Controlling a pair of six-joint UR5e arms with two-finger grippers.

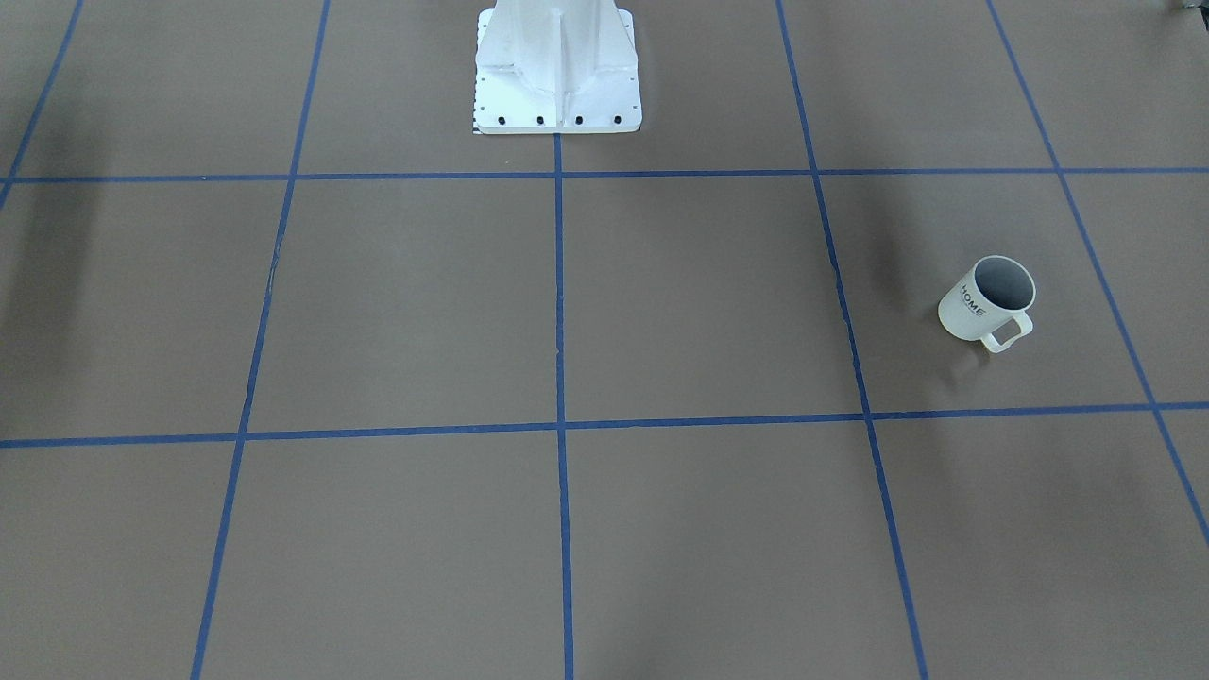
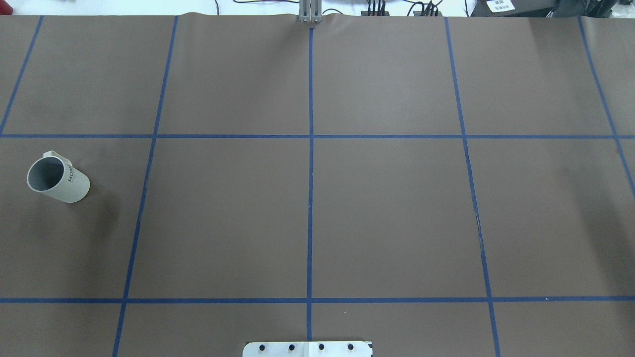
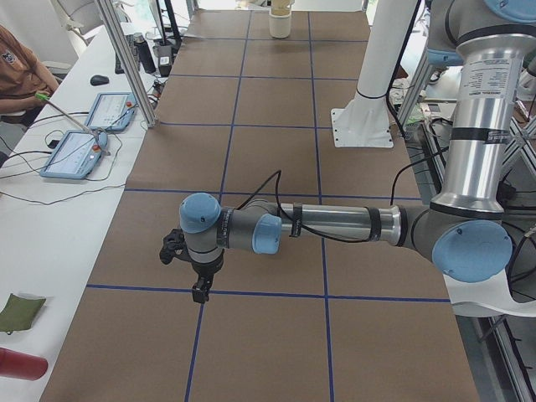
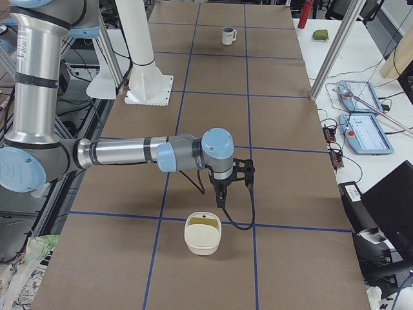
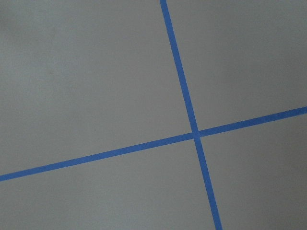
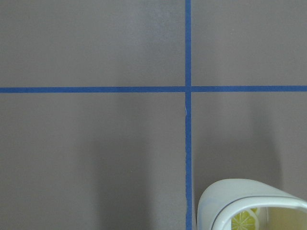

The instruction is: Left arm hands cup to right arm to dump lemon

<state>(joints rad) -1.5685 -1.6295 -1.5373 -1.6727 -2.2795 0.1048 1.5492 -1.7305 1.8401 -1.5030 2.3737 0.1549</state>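
Observation:
The cup is a cream mug lettered HOME. It stands upright on the brown table, far over on my left side, small and distant in the exterior right view. Only the grey inner wall of its mouth shows; the lemon is in the cream bowl. My left gripper hangs above the table on the outstretched near arm in the exterior left view, and that arm's wrist is clear of the cup's spot. My right gripper hangs just behind a cream bowl. I cannot tell whether either gripper is open or shut.
A cream bowl with a yellowish inside sits on my right end of the table, its rim at the right wrist view's bottom. The white pedestal stands at the robot's edge. Tablets and a person's sleeve lie beyond the far edge.

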